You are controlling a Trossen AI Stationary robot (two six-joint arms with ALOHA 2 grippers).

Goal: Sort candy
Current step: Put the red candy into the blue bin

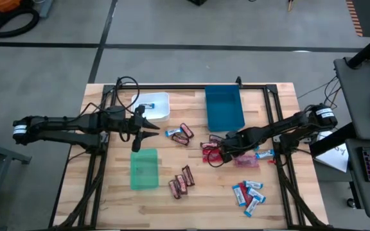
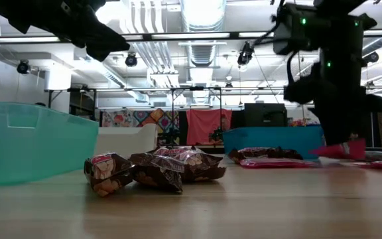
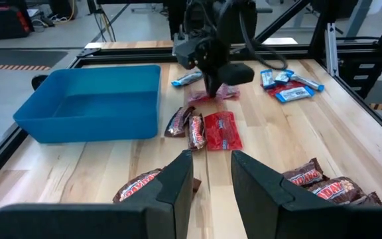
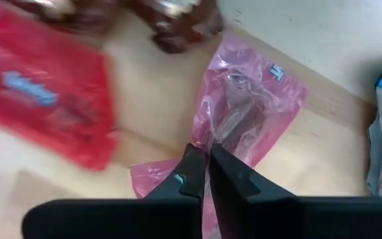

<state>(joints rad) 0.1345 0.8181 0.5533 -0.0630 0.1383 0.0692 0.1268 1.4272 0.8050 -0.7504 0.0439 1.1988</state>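
Right gripper [image 4: 207, 174] jaws pinching a light, crinkly, slippery pink packet [image 4: 244, 113] by its edge; left gripper [image 3: 211, 179] jaws slightly spread

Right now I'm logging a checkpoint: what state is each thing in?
Right tool: shut on pink crinkly packet.
Left tool: part open, holding nothing, above the table.
Blue plastic bin: empty.
Green plastic bin: empty.
White plastic bin: one blue-and-white bar inside.

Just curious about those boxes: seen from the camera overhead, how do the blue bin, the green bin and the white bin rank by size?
1. Blue bin, clearly largest.
2. Green bin and white bin: too alike to rank, and the left arm hides part of the white one.
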